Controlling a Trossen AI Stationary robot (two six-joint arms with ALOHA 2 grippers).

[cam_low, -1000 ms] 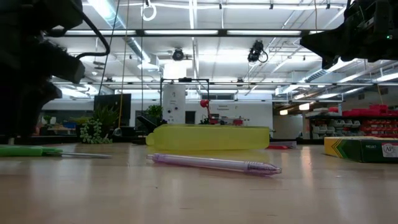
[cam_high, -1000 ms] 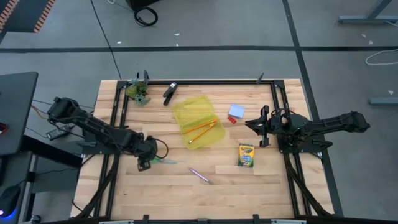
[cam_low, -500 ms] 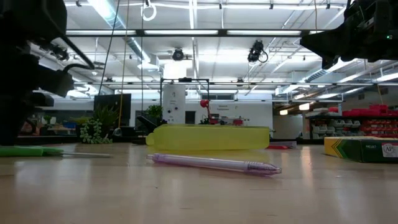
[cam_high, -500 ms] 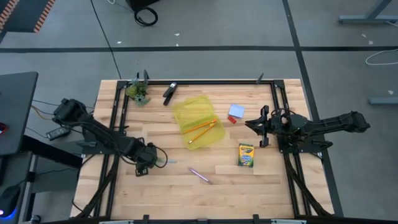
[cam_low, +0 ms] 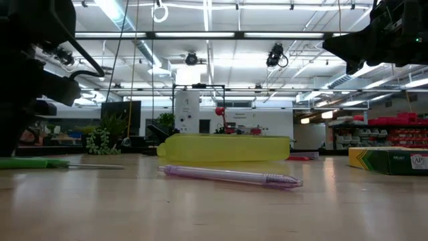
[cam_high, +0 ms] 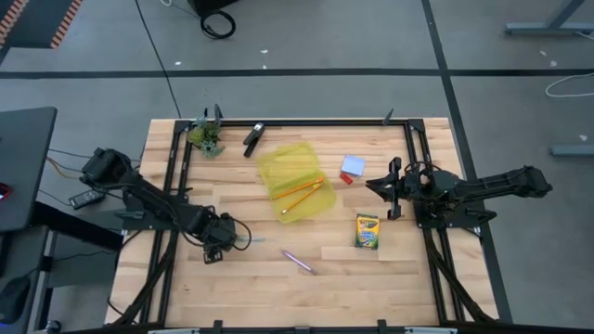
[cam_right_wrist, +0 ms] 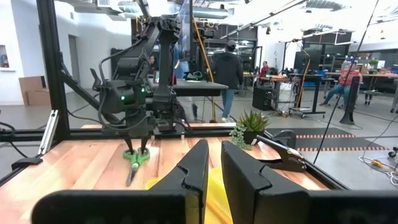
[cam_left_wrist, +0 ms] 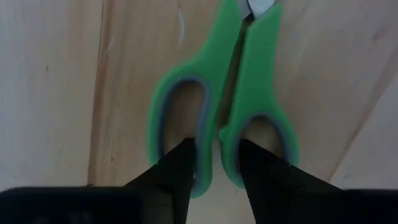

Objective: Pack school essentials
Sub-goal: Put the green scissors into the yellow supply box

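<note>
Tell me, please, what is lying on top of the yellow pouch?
Two orange pencils lie on the yellow pouch, side by side near its front end. Whether anything is inside the pouch cannot be seen.

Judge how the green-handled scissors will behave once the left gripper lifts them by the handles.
The scissors are two rigid halves joined at a pivot. The left gripper has a finger in each handle loop, so the blades may droop or swing. Closing could squeeze the loops together.

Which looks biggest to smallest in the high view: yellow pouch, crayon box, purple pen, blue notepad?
1. Yellow pouch
2. Crayon box
3. Purple pen and blue notepad: too close to rank; the pen is longer but much thinner.
</note>
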